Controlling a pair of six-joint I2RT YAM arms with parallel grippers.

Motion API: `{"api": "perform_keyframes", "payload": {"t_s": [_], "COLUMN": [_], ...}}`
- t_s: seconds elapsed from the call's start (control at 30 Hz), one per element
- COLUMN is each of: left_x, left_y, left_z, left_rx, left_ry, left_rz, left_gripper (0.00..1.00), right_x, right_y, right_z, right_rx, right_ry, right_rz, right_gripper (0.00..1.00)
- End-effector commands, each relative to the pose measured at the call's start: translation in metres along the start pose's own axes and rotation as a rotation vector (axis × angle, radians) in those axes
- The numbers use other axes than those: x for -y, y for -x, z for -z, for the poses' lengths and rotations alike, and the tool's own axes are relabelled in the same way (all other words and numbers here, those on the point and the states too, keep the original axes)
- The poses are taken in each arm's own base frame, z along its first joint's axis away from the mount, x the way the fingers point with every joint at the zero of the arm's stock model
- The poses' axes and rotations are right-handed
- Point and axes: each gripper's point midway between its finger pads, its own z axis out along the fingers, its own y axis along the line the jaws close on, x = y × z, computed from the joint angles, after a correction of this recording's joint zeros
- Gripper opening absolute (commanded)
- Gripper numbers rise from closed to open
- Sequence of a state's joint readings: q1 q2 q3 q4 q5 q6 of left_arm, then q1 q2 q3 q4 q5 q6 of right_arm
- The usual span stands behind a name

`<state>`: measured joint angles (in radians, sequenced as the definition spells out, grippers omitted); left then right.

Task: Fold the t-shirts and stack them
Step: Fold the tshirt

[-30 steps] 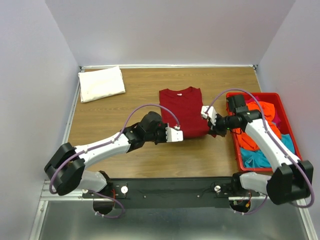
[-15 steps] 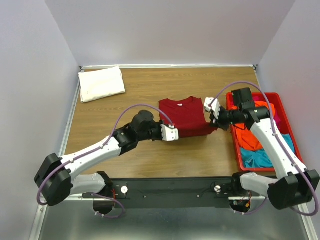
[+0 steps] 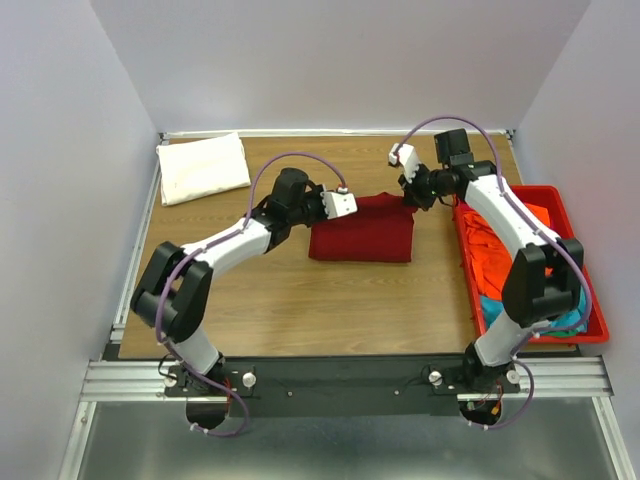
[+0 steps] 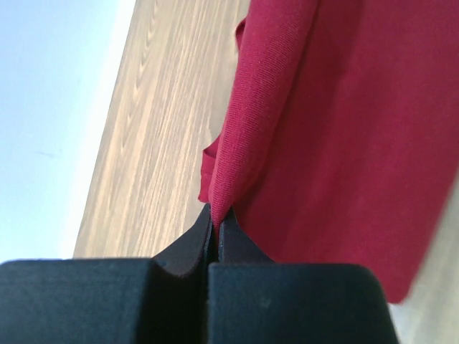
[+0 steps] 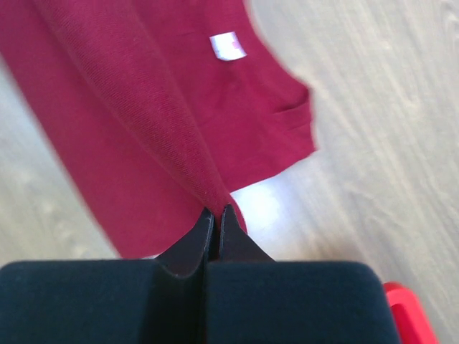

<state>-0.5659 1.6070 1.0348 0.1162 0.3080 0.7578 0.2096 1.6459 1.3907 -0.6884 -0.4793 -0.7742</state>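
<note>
The dark red t-shirt (image 3: 365, 232) lies folded over on itself in the middle of the table. My left gripper (image 3: 345, 203) is shut on its far left corner; in the left wrist view (image 4: 216, 216) the cloth (image 4: 344, 122) is pinched between the closed jaws. My right gripper (image 3: 410, 192) is shut on its far right corner; in the right wrist view (image 5: 217, 213) the cloth (image 5: 143, 107) hangs from the closed jaws, with a white label (image 5: 227, 46) showing. A folded white t-shirt (image 3: 203, 166) lies at the far left corner. Orange (image 3: 500, 250) and teal (image 3: 490, 308) shirts lie in the bin.
The red plastic bin (image 3: 594, 318) stands along the table's right edge, close to my right arm. White walls close in the table at the back and both sides. Bare wood (image 3: 330, 310) lies between the dark red shirt and the arm bases.
Both grippers have carried the near edge of the dark red shirt away from the bases and over to its far edge, folding it in half. Both arms now reach farther out.
</note>
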Motion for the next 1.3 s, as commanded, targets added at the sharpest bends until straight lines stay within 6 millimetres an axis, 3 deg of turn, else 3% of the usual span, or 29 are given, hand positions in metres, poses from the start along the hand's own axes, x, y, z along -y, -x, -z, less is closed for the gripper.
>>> {"api": "perform_keyframes", "payload": {"t_s": [0.0, 0.07, 0.1, 0.2, 0.33, 0.4, 0.47, 0.5, 0.53, 0.57, 0.63, 0.67, 0.7, 0.73, 0.77, 0.8, 0.83, 0.87, 0.9, 0.93, 0.97, 1.0, 1.03, 1.1, 1.13, 1.27], "left_x": [-0.024, -0.033, -0.030, -0.041, -0.038, -0.045, -0.046, -0.058, -0.062, -0.078, -0.100, -0.125, -0.140, -0.150, -0.157, -0.168, -0.173, -0.172, -0.162, -0.153, -0.142, -0.117, -0.105, -0.073, -0.062, -0.037], "left_y": [-0.002, -0.011, -0.020, -0.027, -0.046, -0.046, -0.054, -0.048, -0.057, -0.047, -0.051, -0.035, -0.030, -0.033, -0.027, -0.024, -0.017, -0.014, -0.013, -0.013, -0.012, -0.027, -0.018, -0.032, -0.030, -0.052], "left_z": [-0.018, -0.029, -0.036, -0.045, -0.064, -0.069, -0.076, -0.078, -0.080, -0.081, -0.078, -0.073, -0.067, -0.056, -0.049, -0.038, -0.023, -0.015, -0.004, 0.000, 0.003, 0.002, 0.007, 0.006, 0.006, -0.006], "left_rx": [0.023, 0.004, -0.011, -0.027, -0.069, -0.084, -0.109, -0.103, -0.146, -0.144, -0.197, -0.167, -0.165, -0.211, -0.205, -0.195, -0.176, -0.168, -0.136, -0.118, -0.101, -0.120, -0.087, -0.123, -0.115, -0.168], "left_ry": [0.029, 0.040, 0.026, 0.037, 0.009, 0.017, 0.031, 0.063, 0.093, 0.135, 0.226, 0.300, 0.354, 0.403, 0.408, 0.427, 0.444, 0.431, 0.362, 0.317, 0.266, 0.202, 0.144, 0.081, 0.041, 0.002], "left_rz": [0.018, 0.040, 0.054, 0.081, 0.141, 0.155, 0.205, 0.224, 0.257, 0.320, 0.373, 0.444, 0.482, 0.520, 0.548, 0.578, 0.655, 0.686, 0.768, 0.805, 0.838, 0.865, 0.909, 0.955, 0.988, 1.063], "left_gripper": [0.00, 0.00, 0.00, 0.00, 0.00, 0.00, 0.00, 0.19, 0.31, 0.50, 0.59, 0.64, 0.78, 0.80, 0.80, 0.81, 0.82, 0.83, 0.83, 0.83, 0.83, 0.83, 0.83, 0.83, 0.83, 0.84], "right_x": [0.050, 0.065, 0.067, 0.081, 0.089, 0.093, 0.100, 0.105, 0.109, 0.123, 0.137, 0.147, 0.151, 0.153, 0.154, 0.145, 0.137, 0.130, 0.101, 0.091, 0.063, 0.050, 0.030, 0.002, -0.013, -0.044], "right_y": [0.008, 0.012, 0.005, 0.002, -0.011, -0.021, -0.024, -0.026, -0.026, -0.025, -0.021, -0.017, -0.013, -0.002, 0.002, 0.005, 0.019, 0.018, 0.016, 0.021, 0.028, 0.027, 0.014, 0.018, 0.007, -0.002], "right_z": [-0.011, -0.015, -0.027, -0.037, -0.058, -0.070, -0.074, -0.080, -0.082, -0.081, -0.074, -0.067, -0.061, -0.048, -0.040, -0.037, -0.021, -0.012, -0.019, -0.004, -0.003, 0.000, -0.002, 0.011, 0.009, 0.017], "right_rx": [-0.017, -0.018, -0.038, -0.054, -0.082, -0.104, -0.111, -0.111, -0.104, -0.096, -0.074, -0.059, -0.043, -0.004, 0.020, 0.049, 0.105, 0.135, 0.171, 0.220, 0.269, 0.286, 0.277, 0.320, 0.313, 0.337], "right_ry": [-0.150, -0.185, -0.175, -0.204, -0.214, -0.214, -0.247, -0.265, -0.293, -0.364, -0.450, -0.512, -0.537, -0.558, -0.562, -0.518, -0.494, -0.454, -0.319, -0.265, -0.120, -0.066, -0.006, 0.072, 0.104, 0.157], "right_rz": [-0.035, -0.048, -0.070, -0.094, -0.144, -0.162, -0.191, -0.203, -0.242, -0.255, -0.318, -0.330, -0.347, -0.378, -0.396, -0.412, -0.422, -0.439, -0.466, -0.463, -0.459, -0.458, -0.462, -0.430, -0.409, -0.352], "right_gripper": [0.00, 0.01, 0.01, 0.01, 0.01, 0.01, 0.07, 0.19, 0.30, 0.51, 0.66, 0.76, 0.81, 0.87, 1.00, 1.00, 1.00, 1.00, 1.00, 1.00, 1.00, 1.00, 1.00, 1.00, 1.00, 1.00]}}
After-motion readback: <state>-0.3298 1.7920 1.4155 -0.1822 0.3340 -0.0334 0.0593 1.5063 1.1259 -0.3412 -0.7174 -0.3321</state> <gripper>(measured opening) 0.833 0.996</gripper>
